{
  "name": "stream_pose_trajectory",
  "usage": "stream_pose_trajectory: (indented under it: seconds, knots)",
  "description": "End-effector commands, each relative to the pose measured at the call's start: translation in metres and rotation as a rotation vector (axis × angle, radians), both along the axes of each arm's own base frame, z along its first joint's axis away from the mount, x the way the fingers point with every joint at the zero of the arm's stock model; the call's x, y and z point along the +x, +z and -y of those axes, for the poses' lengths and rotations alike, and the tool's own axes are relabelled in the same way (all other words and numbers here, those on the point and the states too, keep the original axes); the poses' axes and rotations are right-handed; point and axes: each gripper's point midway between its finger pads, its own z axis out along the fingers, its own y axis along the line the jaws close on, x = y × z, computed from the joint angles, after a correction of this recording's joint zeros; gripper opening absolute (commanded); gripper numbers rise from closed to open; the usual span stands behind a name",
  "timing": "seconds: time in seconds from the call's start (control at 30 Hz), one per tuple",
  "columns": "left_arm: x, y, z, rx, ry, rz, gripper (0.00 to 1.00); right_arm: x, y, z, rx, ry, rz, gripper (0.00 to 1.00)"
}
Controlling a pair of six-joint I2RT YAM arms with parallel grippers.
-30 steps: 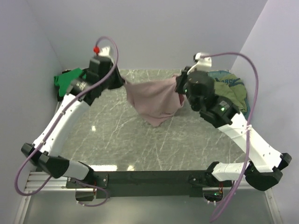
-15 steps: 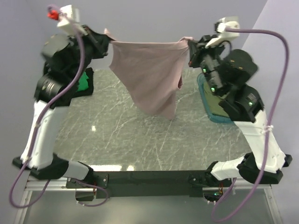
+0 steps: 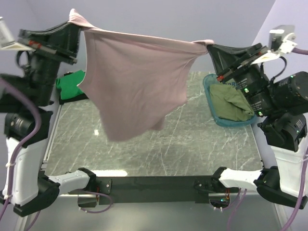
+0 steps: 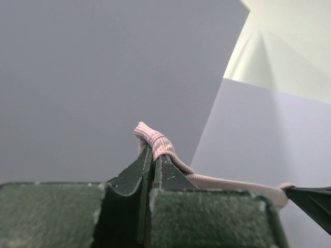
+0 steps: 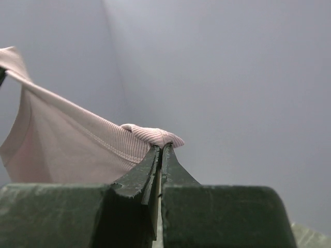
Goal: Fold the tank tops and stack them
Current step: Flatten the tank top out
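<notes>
A dusty pink tank top [image 3: 134,82] hangs spread high in the air between both arms, its lower edge dangling above the table. My left gripper [image 3: 76,20] is shut on its left top corner [image 4: 153,139]. My right gripper [image 3: 211,45] is shut on the right top corner [image 5: 155,135]. A bright green tank top [image 3: 72,84] lies at the table's far left, partly hidden by the left arm. An olive green tank top [image 3: 231,102] lies inside the teal basket [image 3: 211,107] at the right.
The marble table [image 3: 192,144] lies below the hanging cloth. Pale walls close in on the left, back and right. The arm bases and a black rail [image 3: 154,185] run along the near edge.
Both grippers have lifted up and apart, carrying the pink tank top higher in the air and stretching its top edge taut. The basket came into fuller view.
</notes>
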Motion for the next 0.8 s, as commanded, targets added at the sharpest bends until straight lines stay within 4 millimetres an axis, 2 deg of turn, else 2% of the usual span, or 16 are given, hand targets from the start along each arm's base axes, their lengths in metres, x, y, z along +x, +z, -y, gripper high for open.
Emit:
stream_pose_trajectory:
  seconds: [0.0, 0.03, 0.13, 0.17, 0.2, 0.23, 0.3, 0.33, 0.37, 0.43, 0.53, 0.63, 0.67, 0.7, 0.73, 0.77]
  knots:
    - [0.053, -0.027, 0.008, -0.027, 0.061, -0.121, 0.01, 0.026, -0.024, -0.014, -0.025, -0.014, -0.089, 0.00]
    - [0.070, -0.038, 0.014, -0.014, 0.072, -0.160, 0.01, 0.041, -0.036, -0.026, -0.054, -0.012, -0.125, 0.00]
    - [0.108, -0.060, 0.026, 0.021, 0.098, -0.222, 0.01, 0.068, -0.049, -0.037, -0.071, 0.020, -0.175, 0.00]
    - [0.117, -0.065, 0.029, 0.034, 0.098, -0.237, 0.01, 0.090, -0.062, -0.047, -0.087, 0.021, -0.211, 0.00]
    - [0.128, -0.069, 0.029, 0.048, 0.080, -0.243, 0.01, 0.099, -0.057, -0.044, -0.068, 0.041, -0.212, 0.00]
    - [0.152, -0.080, 0.036, 0.066, 0.069, -0.270, 0.01, 0.110, -0.058, -0.047, -0.064, 0.054, -0.222, 0.00]
    - [0.181, -0.088, 0.032, 0.064, 0.061, -0.293, 0.01, 0.145, -0.059, -0.049, -0.045, 0.047, -0.242, 0.00]
    - [0.204, -0.095, 0.043, 0.087, 0.018, -0.304, 0.01, 0.173, -0.075, -0.058, -0.059, 0.050, -0.280, 0.00]
    - [0.216, -0.097, 0.045, 0.089, 0.002, -0.305, 0.01, 0.175, -0.053, -0.054, -0.032, 0.047, -0.230, 0.00]
    - [0.250, -0.097, 0.046, 0.085, -0.018, -0.301, 0.01, 0.197, -0.046, -0.045, 0.005, 0.028, -0.220, 0.00]
    - [0.269, -0.086, 0.046, 0.090, -0.071, -0.243, 0.01, 0.229, -0.035, -0.035, 0.079, 0.017, -0.172, 0.00]
    - [0.277, -0.081, 0.027, 0.064, -0.073, -0.207, 0.01, 0.232, -0.028, -0.023, 0.112, -0.013, -0.138, 0.00]
    - [0.280, -0.083, 0.016, 0.055, -0.067, -0.211, 0.01, 0.241, -0.039, -0.018, 0.097, -0.051, -0.155, 0.00]
    - [0.292, -0.104, 0.013, 0.054, -0.065, -0.256, 0.01, 0.243, -0.044, -0.018, 0.090, -0.062, -0.166, 0.00]
    - [0.283, -0.101, 0.008, 0.049, -0.063, -0.253, 0.01, 0.244, -0.049, -0.016, 0.083, -0.068, -0.182, 0.00]
    - [0.286, -0.112, 0.002, 0.039, -0.059, -0.286, 0.01, 0.252, -0.066, -0.018, 0.068, -0.073, -0.223, 0.00]
